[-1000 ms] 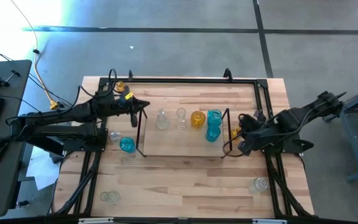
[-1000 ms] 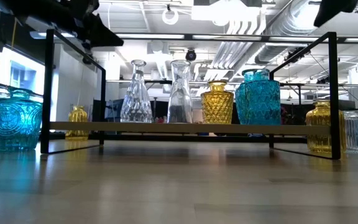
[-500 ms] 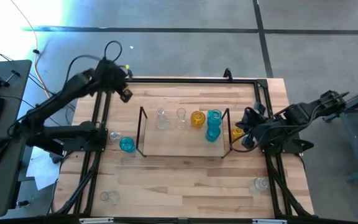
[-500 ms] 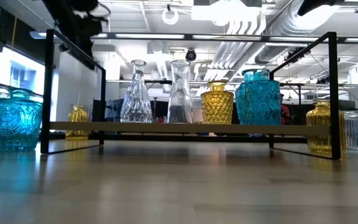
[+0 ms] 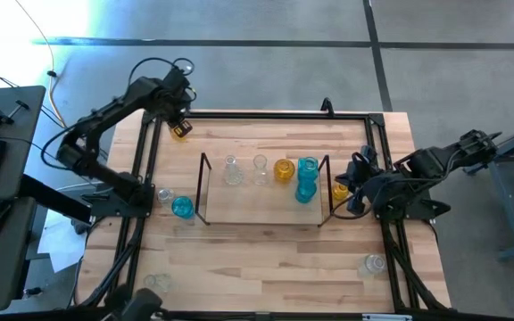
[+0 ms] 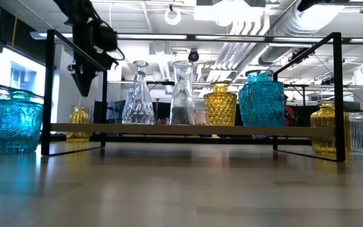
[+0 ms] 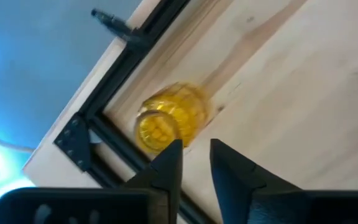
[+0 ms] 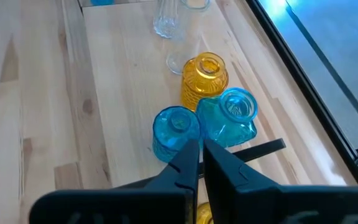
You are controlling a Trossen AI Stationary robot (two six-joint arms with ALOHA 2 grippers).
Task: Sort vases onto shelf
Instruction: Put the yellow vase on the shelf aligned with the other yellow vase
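Observation:
A small amber vase [image 5: 179,131] [image 7: 166,121] stands on its base in the table's far-left corner. My left gripper [image 5: 178,120] [image 7: 196,146] [image 6: 82,85] hangs just above it, pointing down, fingers slightly open, touching nothing. The shelf [image 5: 261,203] [image 6: 169,129] carries two clear vases [image 5: 231,169], one amber vase [image 5: 283,169] and two turquoise vases [image 5: 306,176]. My right gripper [image 5: 348,190] [image 8: 201,146] is shut and empty over the shelf's right end, near another amber vase [image 5: 339,190] on the table there.
Left of the shelf stand a clear vase [image 5: 163,194] and a turquoise vase [image 5: 183,208]. More clear vases stand near-left [image 5: 157,282] and near-right [image 5: 375,263]. A black frame [image 5: 275,114] rims the table. Thin black wire uprights [image 6: 50,88] stand at the shelf's ends.
My left arm has swung away from the shelf's left end, lowered, and moved to the table's far-left corner, where its gripper now points down over the amber vase. The vases have kept their places.

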